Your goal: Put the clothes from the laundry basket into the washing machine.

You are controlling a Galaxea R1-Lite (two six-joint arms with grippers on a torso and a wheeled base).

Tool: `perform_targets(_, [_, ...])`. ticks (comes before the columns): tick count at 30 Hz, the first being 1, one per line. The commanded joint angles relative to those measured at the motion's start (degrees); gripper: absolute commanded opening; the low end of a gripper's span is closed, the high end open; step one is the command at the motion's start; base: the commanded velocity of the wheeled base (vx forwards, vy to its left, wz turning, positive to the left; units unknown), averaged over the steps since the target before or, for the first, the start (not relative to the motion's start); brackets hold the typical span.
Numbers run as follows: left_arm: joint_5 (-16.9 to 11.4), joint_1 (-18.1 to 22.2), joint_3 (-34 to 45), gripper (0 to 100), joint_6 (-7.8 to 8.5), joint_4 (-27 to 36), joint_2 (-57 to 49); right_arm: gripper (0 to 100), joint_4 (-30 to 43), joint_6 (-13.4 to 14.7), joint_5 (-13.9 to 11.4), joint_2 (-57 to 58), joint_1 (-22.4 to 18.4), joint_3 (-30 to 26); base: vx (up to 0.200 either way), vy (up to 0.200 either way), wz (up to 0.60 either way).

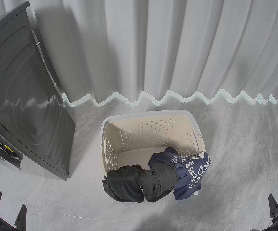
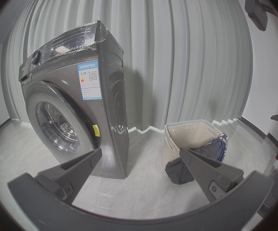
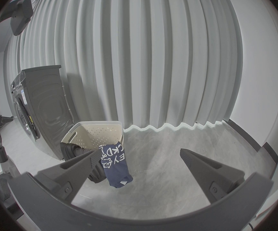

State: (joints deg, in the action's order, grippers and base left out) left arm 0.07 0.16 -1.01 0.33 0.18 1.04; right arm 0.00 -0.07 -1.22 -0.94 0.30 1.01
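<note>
Left gripper (image 2: 140,154) and right gripper (image 3: 139,153) gape empty, short of laundry basket (image 1: 151,115); dark garment (image 1: 126,183) draped over its near rim likely suits a deep fold-pinch.

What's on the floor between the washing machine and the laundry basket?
Nothing: the head view shows only bare grey floor between the washing machine and the laundry basket, and the left wrist view agrees.

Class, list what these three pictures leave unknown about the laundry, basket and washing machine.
Washing machine drum: left wrist view, door glass too reflective to see inside.
Its front: head view, cut off by the left edge.
Number of garments: head view, dark garment and navy garment bunch together over the laundry basket rim.
</note>
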Motion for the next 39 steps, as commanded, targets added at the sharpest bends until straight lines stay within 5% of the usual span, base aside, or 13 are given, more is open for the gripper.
perform_targets(1, [0.01, -0.07, 0.92, 100, 0.02, -0.01, -1.04, 100, 0.00, -0.01, -0.01, 0.94, 0.05, -0.92, 0.000, 0.000, 0.00])
perform_targets(21, [0.01, -0.07, 0.92, 100, 0.02, -0.01, -1.04, 100, 0.09, -0.01, -0.01, 0.94, 0.05, -0.92, 0.000, -0.030, 0.00])
perform_targets(33, [0.01, -0.07, 0.92, 100, -0.15, -0.01, -1.04, 100, 0.00, -0.01, -0.01, 0.94, 0.05, -0.92, 0.200, 0.000, 0.00])
perform_targets(39, [0.01, 0.02, 0.92, 100, -0.15, -0.01, -1.04, 100, 0.00, -0.01, -0.01, 0.94, 0.05, -0.92, 0.000, 0.000, 0.00])
